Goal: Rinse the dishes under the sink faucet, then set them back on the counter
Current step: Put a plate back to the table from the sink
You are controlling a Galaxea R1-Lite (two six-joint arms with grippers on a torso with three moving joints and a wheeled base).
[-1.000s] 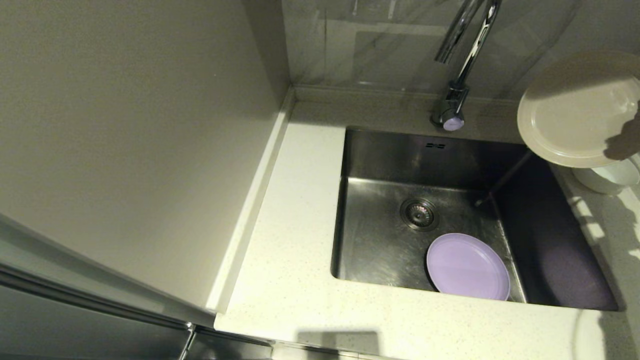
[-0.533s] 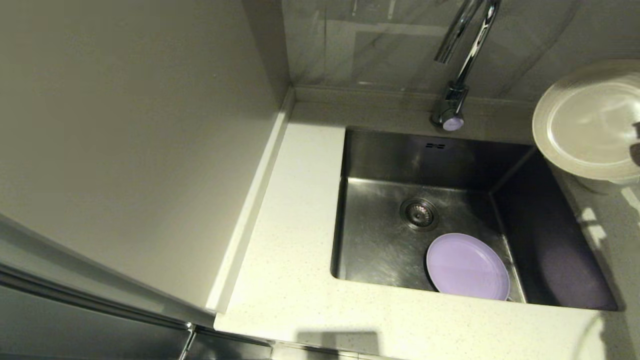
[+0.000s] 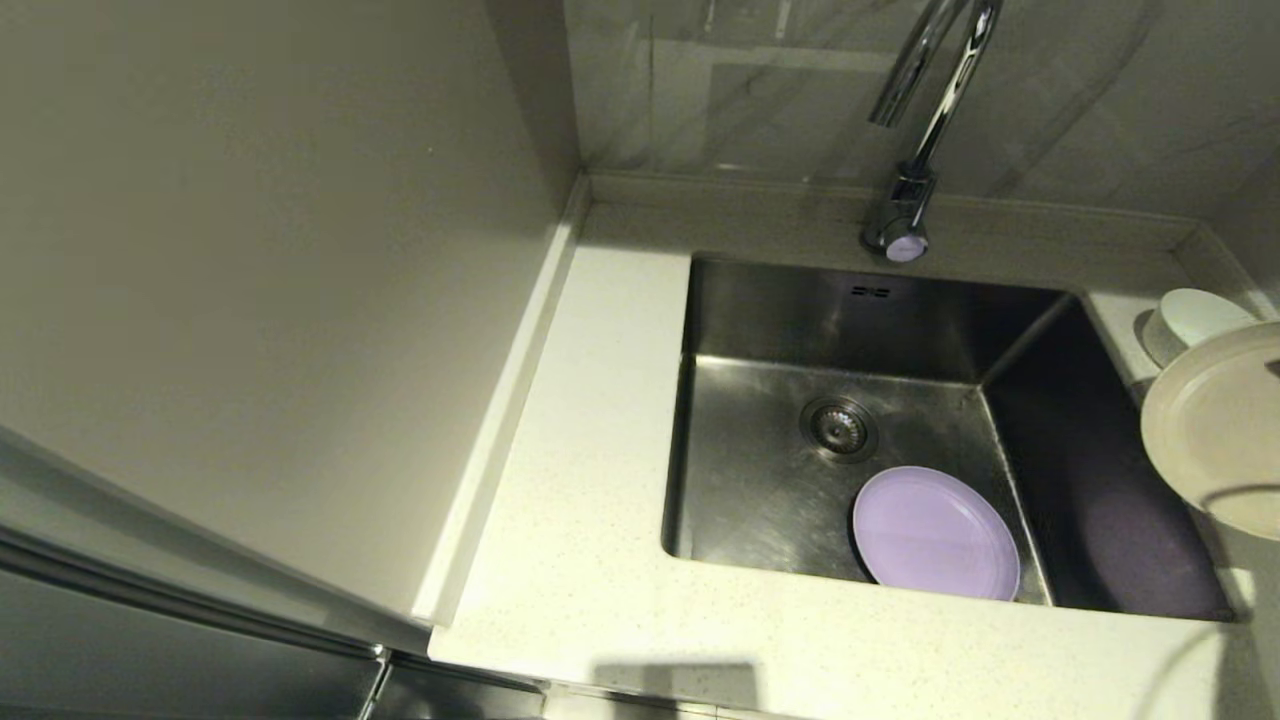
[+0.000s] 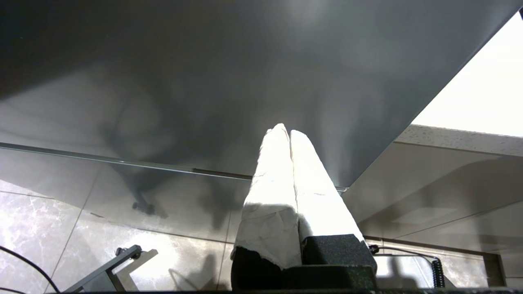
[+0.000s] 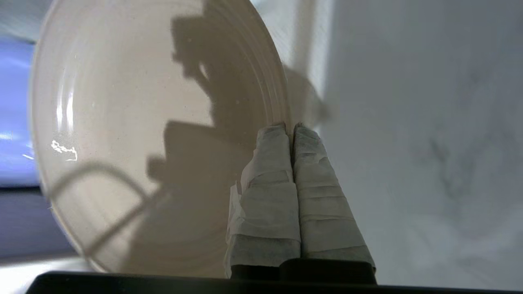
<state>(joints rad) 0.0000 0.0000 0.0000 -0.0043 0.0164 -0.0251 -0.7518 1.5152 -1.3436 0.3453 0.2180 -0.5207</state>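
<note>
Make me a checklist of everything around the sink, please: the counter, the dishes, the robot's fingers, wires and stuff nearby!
Surface: off-white speckled stone counter around a square steel sink.
Job's things: lavender round plate lying in the sink; cream round plate held tilted at the sink's right side; small white bowl on the counter behind it; chrome gooseneck faucet, no water seen.
Clutter: grey metal frame and a white box with a coiled black cord on the floor.
Grippers: right gripper fingers shut on the cream plate's rim; left gripper shut, parked low by a grey cabinet.
Cables: black cable on the floor.
Surroundings: marble-look wall.
</note>
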